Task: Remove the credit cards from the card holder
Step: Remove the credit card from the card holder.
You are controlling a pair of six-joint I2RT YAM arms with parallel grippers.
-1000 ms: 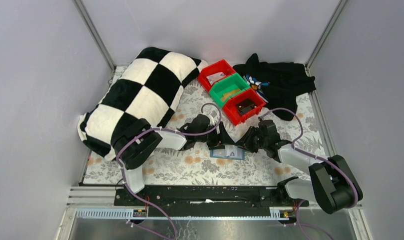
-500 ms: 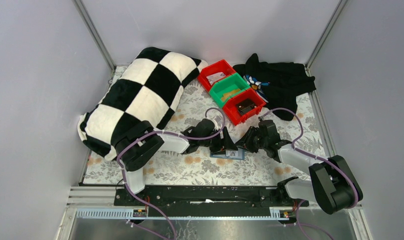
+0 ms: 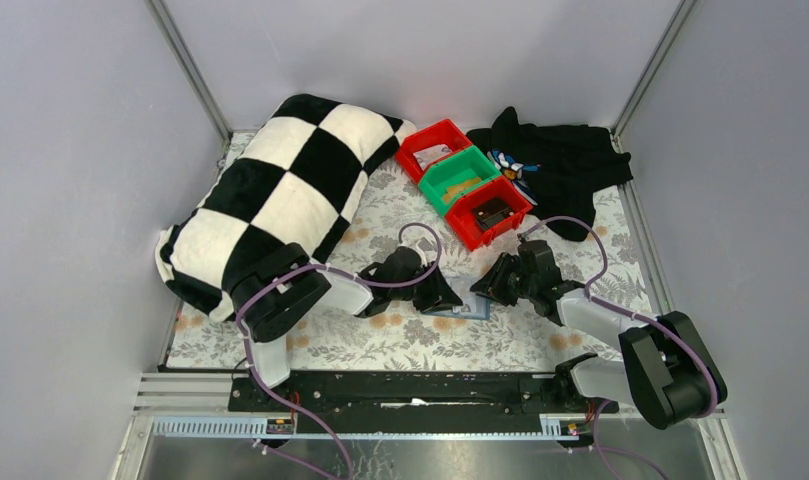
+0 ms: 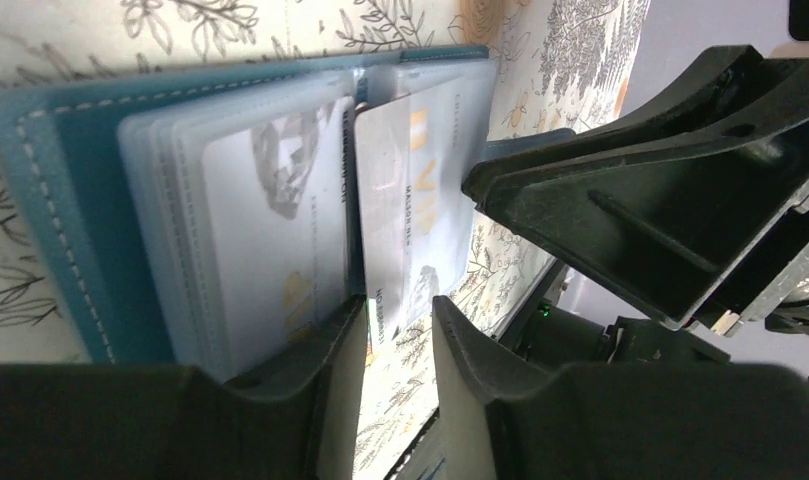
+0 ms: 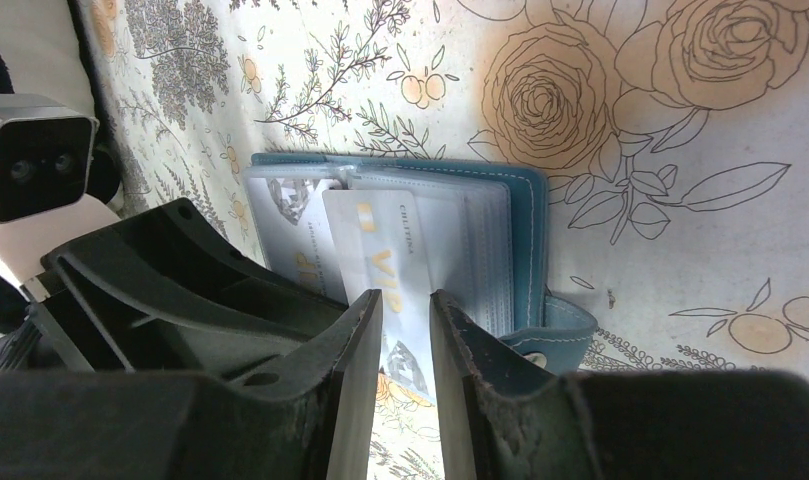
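The teal card holder point(image 3: 475, 308) lies open on the floral cloth between my two grippers. In the left wrist view, the holder point(image 4: 60, 200) shows clear pockets with one pale card point(image 4: 270, 230) inside. A second pale card point(image 4: 410, 200) sticks part way out of its pocket. Its end lies between the slightly parted fingers of my left gripper point(image 4: 398, 335), close to the left finger. In the right wrist view, that card point(image 5: 390, 250) also runs into the narrow gap of my right gripper point(image 5: 405, 335), beside the holder's snap strap point(image 5: 555, 335). Neither gripper visibly clamps the card.
Three plastic bins, red point(image 3: 435, 148), green point(image 3: 459, 178) and red point(image 3: 490, 213), stand in a row behind the grippers. A checkered pillow point(image 3: 280, 200) lies at the left and black cloth point(image 3: 560, 165) at the back right. The two grippers nearly touch over the holder.
My left gripper has moved a little down and toward me, and hides more of the holder's left part. The right arm has hardly moved.
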